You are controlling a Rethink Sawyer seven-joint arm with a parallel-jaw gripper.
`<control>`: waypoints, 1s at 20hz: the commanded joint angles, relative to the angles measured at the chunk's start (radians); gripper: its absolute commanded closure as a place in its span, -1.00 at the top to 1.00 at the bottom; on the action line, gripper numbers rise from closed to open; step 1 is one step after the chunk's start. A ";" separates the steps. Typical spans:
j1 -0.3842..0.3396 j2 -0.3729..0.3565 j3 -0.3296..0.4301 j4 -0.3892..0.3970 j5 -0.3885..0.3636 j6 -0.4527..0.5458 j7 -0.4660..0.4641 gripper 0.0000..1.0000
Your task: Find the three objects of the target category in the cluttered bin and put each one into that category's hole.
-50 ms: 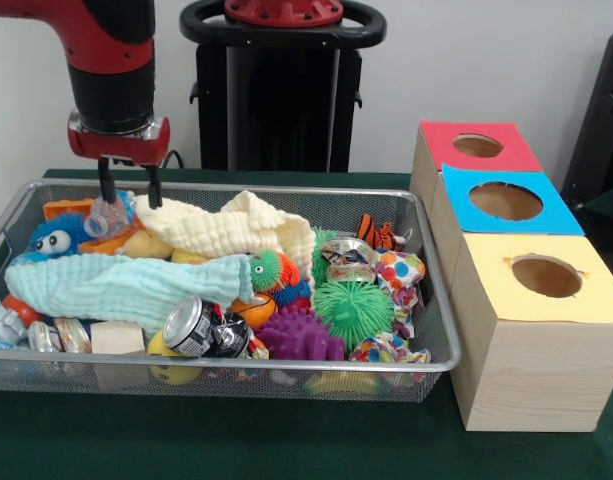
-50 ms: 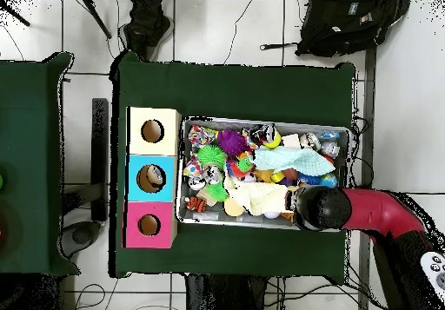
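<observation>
Wire bin (image 1: 426, 290) packed with toys; tool (image 1: 129, 187) spread wide around a clear bottle (image 1: 108, 211); cream cloth (image 1: 236, 232) beside.

the table (image 1: 286, 450) was covered with a dark green cloth. behind it stood a plain white wall (image 1: 466, 60). the floor (image 2: 217, 29) had pale tiles, with black cables and a black bag (image 2: 348, 24) lying on it.
</observation>
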 commanded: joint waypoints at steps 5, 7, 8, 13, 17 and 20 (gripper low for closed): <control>-0.008 0.028 0.074 0.000 -0.058 0.040 -0.226 1.00; -0.007 0.029 0.076 -0.008 -0.056 0.045 -0.227 1.00; -0.006 0.029 0.076 -0.010 -0.058 0.045 -0.228 1.00; -0.002 0.038 0.069 -0.023 -0.070 0.033 -0.218 1.00; 0.001 0.035 0.065 -0.036 -0.076 0.039 -0.222 1.00; 0.005 0.038 0.061 -0.049 -0.082 0.044 -0.226 1.00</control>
